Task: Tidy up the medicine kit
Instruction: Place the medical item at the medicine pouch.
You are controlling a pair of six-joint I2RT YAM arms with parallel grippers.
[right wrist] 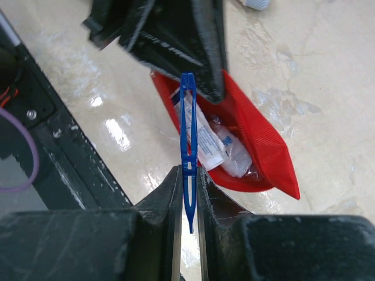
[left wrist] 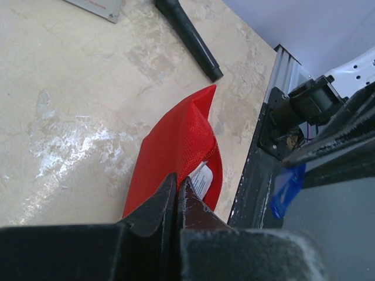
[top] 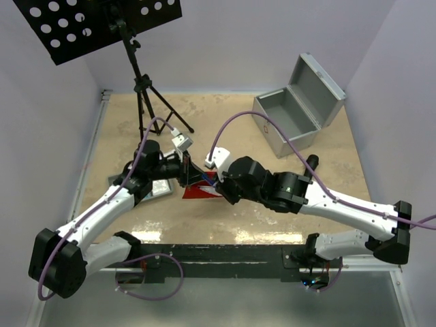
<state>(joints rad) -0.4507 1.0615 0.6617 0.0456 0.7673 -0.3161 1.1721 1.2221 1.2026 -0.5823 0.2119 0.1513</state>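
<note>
The red pouch is held up above the table between my two grippers. My left gripper is shut on its upper edge and holds its mouth open; the pouch shows a white label inside. My right gripper is shut on blue plastic tweezers, tips pointing at the open pouch, which holds white packets. The silver-grey metal case stands open at the back right. The grey tray lies under the left arm.
A black tripod stand with a perforated black plate stands at the back left. A black handle lies across the table beyond the pouch. The black base rail runs along the near edge.
</note>
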